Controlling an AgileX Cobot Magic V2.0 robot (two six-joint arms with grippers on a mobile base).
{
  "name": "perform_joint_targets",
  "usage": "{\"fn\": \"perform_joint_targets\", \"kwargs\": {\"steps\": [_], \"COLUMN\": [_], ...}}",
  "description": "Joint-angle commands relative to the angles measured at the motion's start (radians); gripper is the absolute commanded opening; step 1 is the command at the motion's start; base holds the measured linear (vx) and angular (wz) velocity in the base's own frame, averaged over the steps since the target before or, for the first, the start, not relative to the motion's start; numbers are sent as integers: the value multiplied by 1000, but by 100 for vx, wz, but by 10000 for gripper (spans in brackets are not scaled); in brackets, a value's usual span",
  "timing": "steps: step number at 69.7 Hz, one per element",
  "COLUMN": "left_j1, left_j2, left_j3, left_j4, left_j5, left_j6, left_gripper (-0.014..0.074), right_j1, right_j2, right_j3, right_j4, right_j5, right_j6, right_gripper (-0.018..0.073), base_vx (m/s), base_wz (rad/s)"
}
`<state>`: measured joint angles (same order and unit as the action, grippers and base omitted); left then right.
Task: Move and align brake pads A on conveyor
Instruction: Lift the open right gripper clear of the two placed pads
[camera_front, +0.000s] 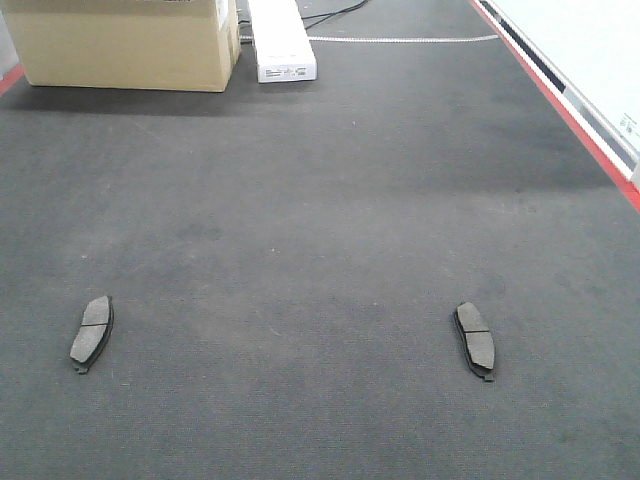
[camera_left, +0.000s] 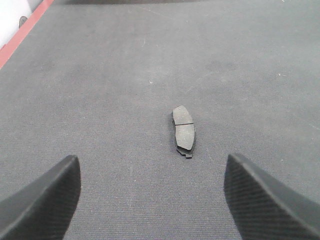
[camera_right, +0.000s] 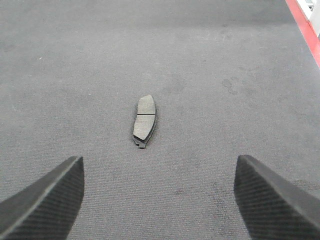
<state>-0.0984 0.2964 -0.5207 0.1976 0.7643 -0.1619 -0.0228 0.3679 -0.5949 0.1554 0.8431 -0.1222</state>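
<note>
The label (camera_front: 284, 72) on the white box (camera_front: 279, 35) is too small to read

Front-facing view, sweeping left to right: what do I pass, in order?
left brake pad → white box → right brake pad → red frame edge. The cardboard box is left out because it overlaps the left pad's position.

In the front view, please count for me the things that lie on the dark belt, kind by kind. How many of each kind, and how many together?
Brake pads: 2, the left pad and the right pad
Cardboard box: 1
Long white box: 1
Total: 4
</note>
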Motion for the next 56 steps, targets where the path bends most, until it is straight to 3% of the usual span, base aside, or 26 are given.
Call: {"fn": "perform_joint_targets", "kwargs": {"steps": [1,56], "left_j1": [1,1], "left_j2": [9,9], "left_j3": [-24,-24], "left_j4": [10,10], "left_j5": [-69,-69], "left_j6": [-2,-2], "left_gripper": [554,554], "right_j1": [-7,-7], "right_j2": [9,9], "right_j3": [-27,-27], "right_j4": [0,0], "right_j5": [-63,-63], "right_j6": [-8,-8], "right_gripper": [578,578], "base_vx": [0,0], "base_wz": [0,0]}}
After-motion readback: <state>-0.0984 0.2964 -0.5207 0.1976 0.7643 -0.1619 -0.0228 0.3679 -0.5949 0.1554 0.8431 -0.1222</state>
